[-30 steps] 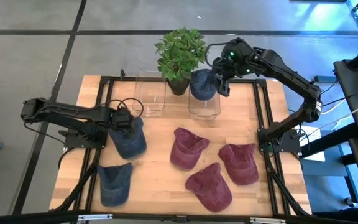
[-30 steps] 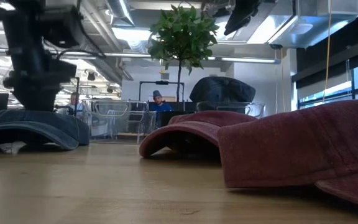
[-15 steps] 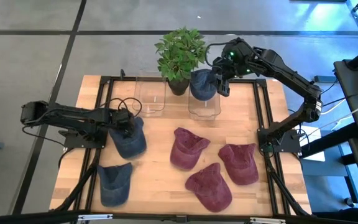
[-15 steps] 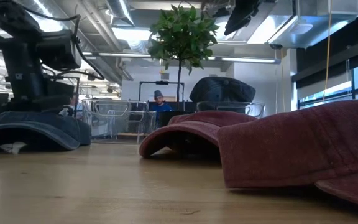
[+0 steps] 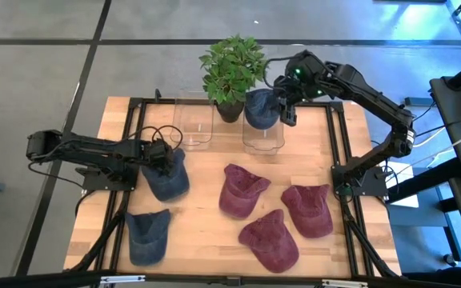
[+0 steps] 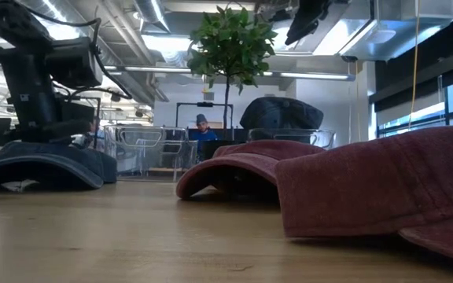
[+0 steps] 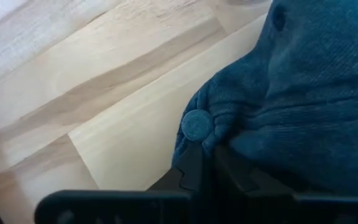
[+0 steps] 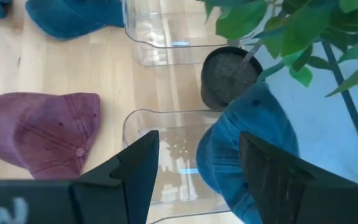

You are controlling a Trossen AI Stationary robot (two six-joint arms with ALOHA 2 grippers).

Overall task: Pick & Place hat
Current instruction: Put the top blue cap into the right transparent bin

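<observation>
Left pincer [image 5: 165,157] sits low at the left side of the table [image 5: 206,240], its fingers drawn together on the crown of a blue hat [image 5: 166,178]; the left wrist view shows the dark fingertips pinched into the denim just below the hat's top button [image 7: 196,124]. That hat lies flat on the wood, as the low view confirms, with the arm standing over it.

Right pincer [image 5: 285,102] hangs above the far edge of the table with its fingers partly open and nothing between them. Under it, a second blue hat [image 5: 259,109] lies partly in a clear bin [image 5: 263,138], draped over the bin's far rim and touching the pot of a green plant [image 5: 231,70]. Another clear bin [image 5: 193,122] stands just to the left of the plant.

A third blue hat [image 5: 148,236] rests near the front-left corner. Three red hats lie on the right half of the table: one near the middle [image 5: 239,190], one toward the right edge [image 5: 308,210], and one nearer the front edge [image 5: 270,239], the last two touching.
</observation>
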